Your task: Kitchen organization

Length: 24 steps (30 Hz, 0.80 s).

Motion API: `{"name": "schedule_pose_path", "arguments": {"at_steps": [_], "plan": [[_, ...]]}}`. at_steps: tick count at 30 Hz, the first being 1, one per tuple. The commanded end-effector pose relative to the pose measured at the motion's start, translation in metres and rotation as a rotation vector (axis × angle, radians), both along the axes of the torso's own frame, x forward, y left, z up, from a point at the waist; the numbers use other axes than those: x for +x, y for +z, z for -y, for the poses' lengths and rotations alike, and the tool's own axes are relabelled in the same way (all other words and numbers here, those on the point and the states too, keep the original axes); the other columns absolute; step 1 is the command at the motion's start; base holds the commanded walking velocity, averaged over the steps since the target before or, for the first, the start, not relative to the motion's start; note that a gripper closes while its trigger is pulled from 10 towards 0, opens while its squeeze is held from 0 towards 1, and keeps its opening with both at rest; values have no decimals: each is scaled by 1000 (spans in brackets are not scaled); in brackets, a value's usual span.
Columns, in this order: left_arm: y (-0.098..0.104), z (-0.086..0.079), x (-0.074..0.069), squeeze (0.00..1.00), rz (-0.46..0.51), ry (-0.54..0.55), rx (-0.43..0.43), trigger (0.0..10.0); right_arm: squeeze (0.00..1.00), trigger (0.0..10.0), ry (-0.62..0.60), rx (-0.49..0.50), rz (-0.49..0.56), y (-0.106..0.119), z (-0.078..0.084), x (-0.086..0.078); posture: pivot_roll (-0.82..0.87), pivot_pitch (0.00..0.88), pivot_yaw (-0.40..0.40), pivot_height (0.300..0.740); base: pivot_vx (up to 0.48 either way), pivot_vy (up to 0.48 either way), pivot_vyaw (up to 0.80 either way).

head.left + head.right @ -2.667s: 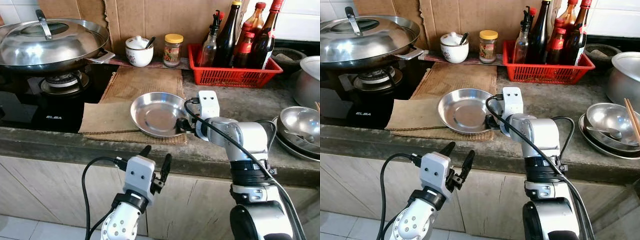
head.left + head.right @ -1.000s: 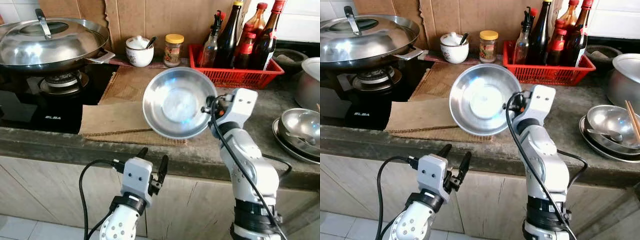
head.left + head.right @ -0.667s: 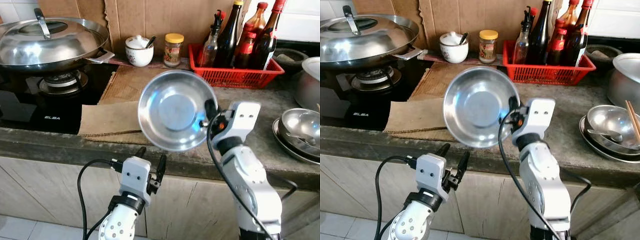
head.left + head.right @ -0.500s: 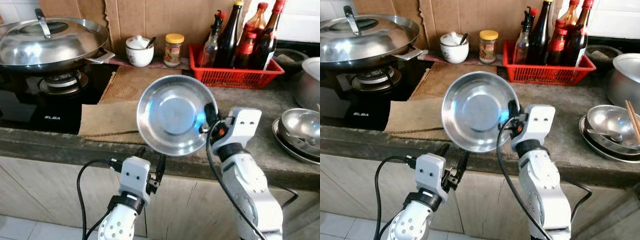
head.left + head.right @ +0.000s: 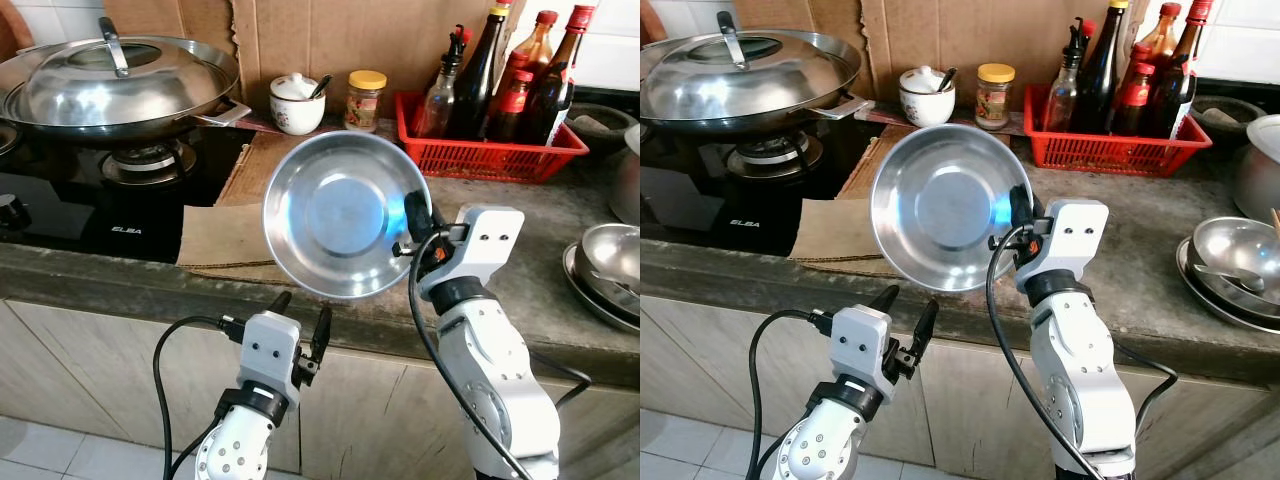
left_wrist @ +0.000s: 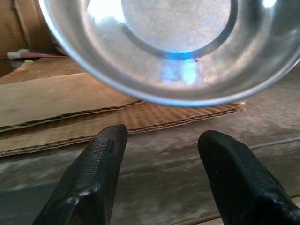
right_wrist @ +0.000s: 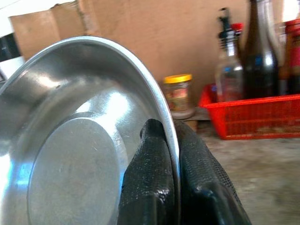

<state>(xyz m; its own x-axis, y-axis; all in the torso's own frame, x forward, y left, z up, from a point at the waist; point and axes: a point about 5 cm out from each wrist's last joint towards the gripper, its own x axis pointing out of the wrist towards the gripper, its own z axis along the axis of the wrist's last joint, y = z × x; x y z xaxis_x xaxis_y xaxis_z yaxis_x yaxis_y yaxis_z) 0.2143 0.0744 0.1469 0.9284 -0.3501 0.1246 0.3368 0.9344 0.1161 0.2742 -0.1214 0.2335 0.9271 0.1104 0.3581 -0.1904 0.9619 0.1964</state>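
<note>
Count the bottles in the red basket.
At least 6, all upright in the red basket: clear spouted bottle leftmost with a red-capped one behind, tall dark bottle beside it, amber bottle behind, short red-labelled bottle in front, red-capped dark bottle rightmost. More may be hidden.

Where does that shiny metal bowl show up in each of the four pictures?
Left eye view: steel bowl at centre, tilted up.
Right eye view: left of centre.
Left wrist view: along the top.
Right wrist view: its rim pinched by the right hand.
Shared landmark: cardboard sheet on the counter.
</note>
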Motion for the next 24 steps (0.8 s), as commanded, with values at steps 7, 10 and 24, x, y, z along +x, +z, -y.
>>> {"name": "schedule_pose_path", "arguments": {"at_steps": [7,10,24], "plan": [[-1,1,-1,0,-6,-11,6,10000,0,10000,-23,7,74,14,4,-1,151,60,-34,740,0,440,0],[-2,1,-2,0,-7,-12,8,10000,0,10000,-23,6,73,14,4,-1,151,55,-35,740,0,445,0],[-3,0,-2,0,-8,-17,13,10000,0,10000,-20,-30,30,-2,4,-5,152,52,-30,740,0,442,0]]}}
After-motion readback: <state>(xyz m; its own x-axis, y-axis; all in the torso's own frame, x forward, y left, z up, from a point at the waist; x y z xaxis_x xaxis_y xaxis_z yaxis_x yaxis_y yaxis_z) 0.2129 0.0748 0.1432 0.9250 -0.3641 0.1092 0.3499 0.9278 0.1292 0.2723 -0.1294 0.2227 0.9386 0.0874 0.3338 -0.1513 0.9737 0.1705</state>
